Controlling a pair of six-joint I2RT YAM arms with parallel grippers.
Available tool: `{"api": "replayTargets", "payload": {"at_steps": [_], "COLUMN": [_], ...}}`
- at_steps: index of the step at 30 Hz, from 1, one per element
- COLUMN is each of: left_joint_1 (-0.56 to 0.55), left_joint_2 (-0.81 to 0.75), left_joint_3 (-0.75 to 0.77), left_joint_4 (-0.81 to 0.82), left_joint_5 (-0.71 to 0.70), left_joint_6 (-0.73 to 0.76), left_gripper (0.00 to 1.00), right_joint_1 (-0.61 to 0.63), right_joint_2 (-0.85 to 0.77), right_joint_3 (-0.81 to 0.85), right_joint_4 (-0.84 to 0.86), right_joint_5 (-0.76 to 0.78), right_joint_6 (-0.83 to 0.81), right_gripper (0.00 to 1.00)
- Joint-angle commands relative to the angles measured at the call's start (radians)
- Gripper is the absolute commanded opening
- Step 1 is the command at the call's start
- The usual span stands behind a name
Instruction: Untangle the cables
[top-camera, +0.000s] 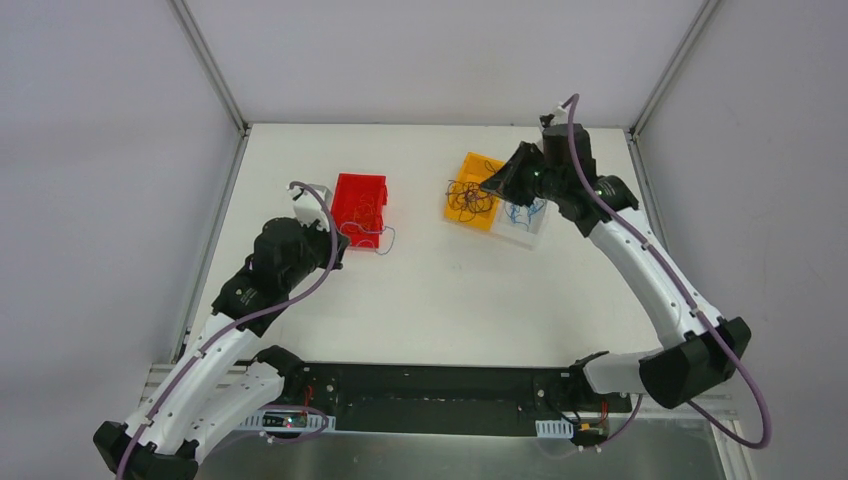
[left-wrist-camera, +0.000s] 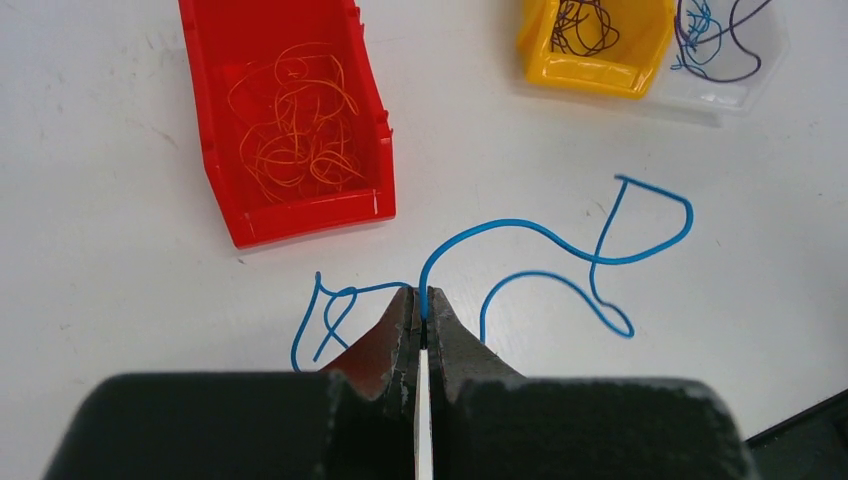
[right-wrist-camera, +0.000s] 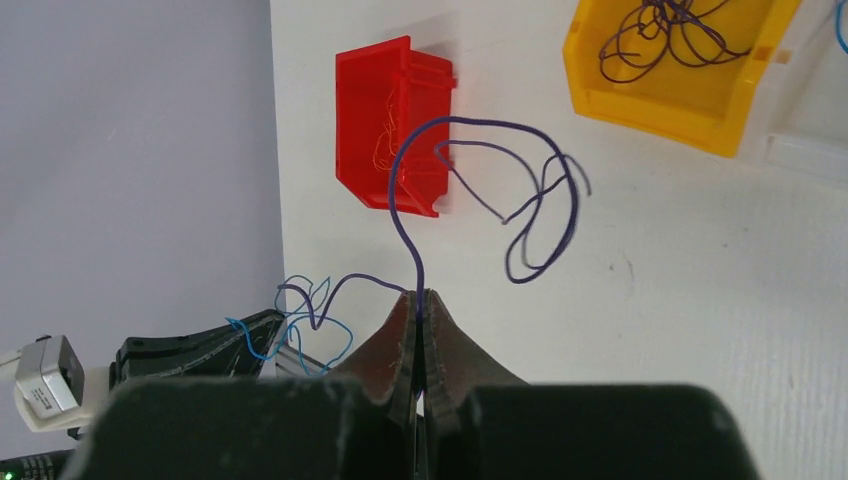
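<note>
Right gripper (right-wrist-camera: 420, 300) pinched tight on a dark purple cable (right-wrist-camera: 470, 121), which loops out beyond the fingertips over the white table (right-wrist-camera: 700, 300). Red bin (right-wrist-camera: 365, 110) at left holds thin orange strands (right-wrist-camera: 385, 130). Yellow bin (right-wrist-camera: 700, 110) at right holds dark cables (right-wrist-camera: 660, 30).

White table (top-camera: 440, 300), few faint scuffs. Three bins directly on it. Red bin (top-camera: 360, 207) at 10 o'clock from centre. Yellow bin (top-camera: 472, 192) at 1 o'clock, set askew. Clear bin (top-camera: 522, 225) touching yellow bin at its 4 o'clock side. Red bin well apart from that pair, bare white between. Blue wire (left-wrist-camera: 510, 222) held in closed left gripper, in loose loops hanging above the table by red bin.
</note>
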Motion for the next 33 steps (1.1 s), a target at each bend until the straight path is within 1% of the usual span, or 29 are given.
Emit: {"api": "replayTargets", "payload": {"at_steps": [1, 5, 10, 16, 21, 24, 29, 33], "left_joint_1": [0.002, 0.002, 0.002, 0.002, 0.002, 0.002, 0.002, 0.001], "left_joint_2": [0.002, 0.012, 0.031, 0.073, 0.112, 0.146, 0.182, 0.189], "left_joint_3": [0.056, 0.070, 0.091, 0.132, 0.162, 0.175, 0.185, 0.189], "left_joint_4": [-0.004, -0.004, -0.003, -0.003, -0.002, -0.003, -0.003, -0.001], "left_joint_5": [0.018, 0.022, 0.022, 0.087, 0.161, 0.197, 0.221, 0.232], "left_joint_6": [0.034, 0.045, 0.050, 0.057, 0.063, 0.063, 0.063, 0.068], "left_gripper": [0.00, 0.00, 0.00, 0.00, 0.00, 0.00, 0.00, 0.00], "right_joint_1": [-0.024, -0.053, -0.104, -0.161, -0.179, -0.173, -0.137, -0.087], "right_joint_2": [0.107, 0.216, 0.330, 0.497, 0.653, 0.730, 0.851, 0.915], "right_joint_3": [0.097, 0.158, 0.184, 0.242, 0.361, 0.428, 0.538, 0.589], "right_joint_4": [0.057, 0.061, 0.080, 0.056, -0.063, -0.086, -0.134, -0.153], "right_joint_5": [-0.102, -0.148, -0.146, -0.136, -0.018, 0.055, 0.220, 0.316], "right_joint_6": [0.005, -0.003, -0.029, -0.087, -0.200, -0.239, -0.302, -0.350], "right_gripper": [0.00, 0.00, 0.00, 0.00, 0.00, 0.00, 0.00, 0.00]}}
